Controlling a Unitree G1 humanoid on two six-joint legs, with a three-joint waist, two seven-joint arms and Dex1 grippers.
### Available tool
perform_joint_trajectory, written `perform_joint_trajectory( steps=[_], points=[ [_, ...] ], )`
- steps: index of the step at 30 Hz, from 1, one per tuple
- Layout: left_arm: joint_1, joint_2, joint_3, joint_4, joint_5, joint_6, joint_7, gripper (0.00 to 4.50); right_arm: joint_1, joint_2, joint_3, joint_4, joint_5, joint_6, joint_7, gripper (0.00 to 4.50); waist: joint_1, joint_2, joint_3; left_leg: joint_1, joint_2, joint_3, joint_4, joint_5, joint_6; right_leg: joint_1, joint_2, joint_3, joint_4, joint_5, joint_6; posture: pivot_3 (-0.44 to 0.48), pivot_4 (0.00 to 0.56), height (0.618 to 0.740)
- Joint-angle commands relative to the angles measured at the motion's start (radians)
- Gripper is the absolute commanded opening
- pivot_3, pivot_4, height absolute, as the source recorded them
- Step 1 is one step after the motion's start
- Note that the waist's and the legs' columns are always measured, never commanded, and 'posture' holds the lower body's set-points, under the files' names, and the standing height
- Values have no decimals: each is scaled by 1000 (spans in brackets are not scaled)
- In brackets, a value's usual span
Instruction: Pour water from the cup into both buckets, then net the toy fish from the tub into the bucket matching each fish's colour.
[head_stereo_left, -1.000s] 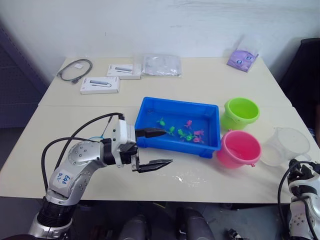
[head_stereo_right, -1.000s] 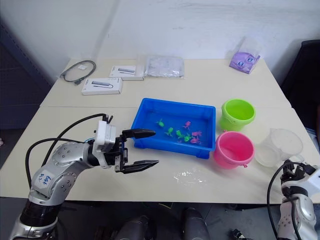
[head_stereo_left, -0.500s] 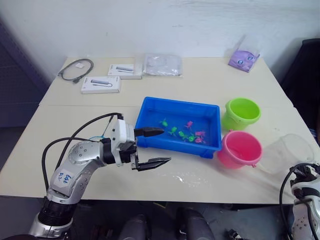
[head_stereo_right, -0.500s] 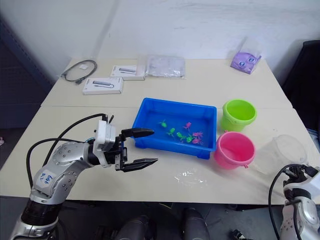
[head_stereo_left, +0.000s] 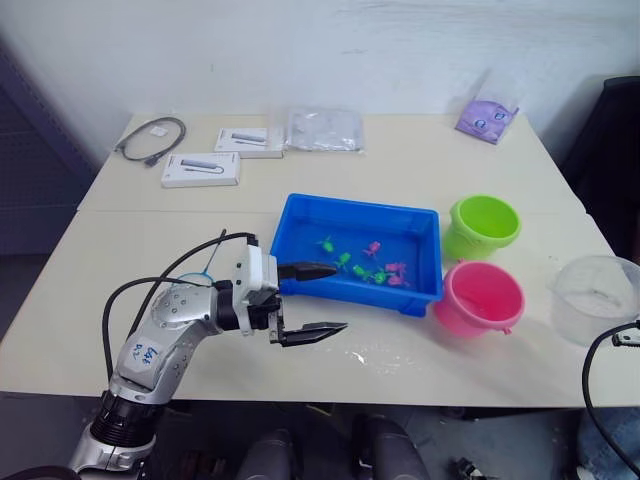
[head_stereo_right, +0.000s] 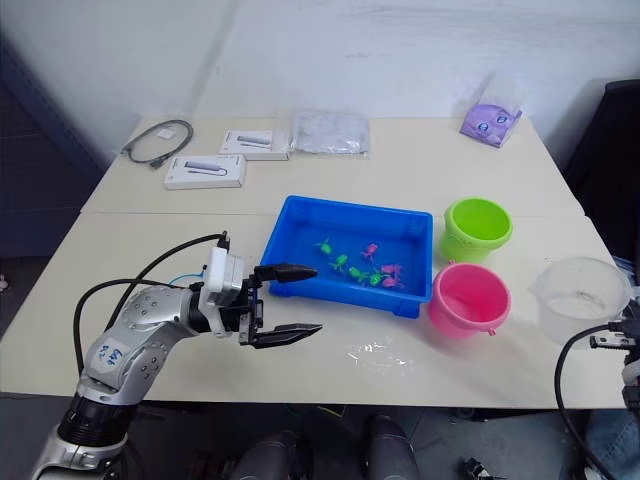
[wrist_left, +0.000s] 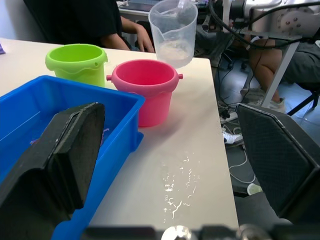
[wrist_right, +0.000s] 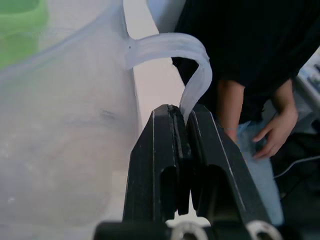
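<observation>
Cup (head_stereo_left: 597, 297) now lifted upright by right gripper (wrist_right: 180, 120)

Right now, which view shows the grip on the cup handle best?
Right wrist view: the right gripper is shut on the cup, its fingers pinching the handle. The eye views show the cup at the table's right edge; the left wrist view shows it beyond the pink bucket.

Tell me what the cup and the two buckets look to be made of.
Cup: clear, slightly frosted plastic; the table shows through its wall. Green bucket and pink bucket: opaque, smooth plastic by the look, with moulded flared rims and a mild sheen.
</observation>
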Motion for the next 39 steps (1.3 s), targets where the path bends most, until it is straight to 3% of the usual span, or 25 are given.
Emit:
perform_joint_trajectory(
  steps=[1,14,22,39],
  points=[
    [-16,-21,-3,6,-4,-21,-6,4500,-10,-26,-37,-95,-38,39,-7,48,2,-1,0,0,0,0,0,0,0,0,0,0,0,0,0,0,150,740],
    [-50,-44,-23,86,29,-76,-59,4500,-22,-113,0,-237,-245,130,57,48,19,-1,0,-5,0,-1,0,0,0,-2,0,-2,-3,1,1,0,150,740],
    [-51,-50,-28,91,38,-83,-60,4500,-22,-102,25,-226,-361,30,78,48,23,-1,1,-5,-1,-1,0,1,1,-2,1,-3,-5,1,2,0,150,740],
    [-45,-78,-34,114,73,-102,-45,4500,-9,-70,62,-162,-656,-204,-20,48,23,-1,1,-5,-1,-1,0,2,0,-2,1,-2,-6,2,3,0,150,740]
  ],
)
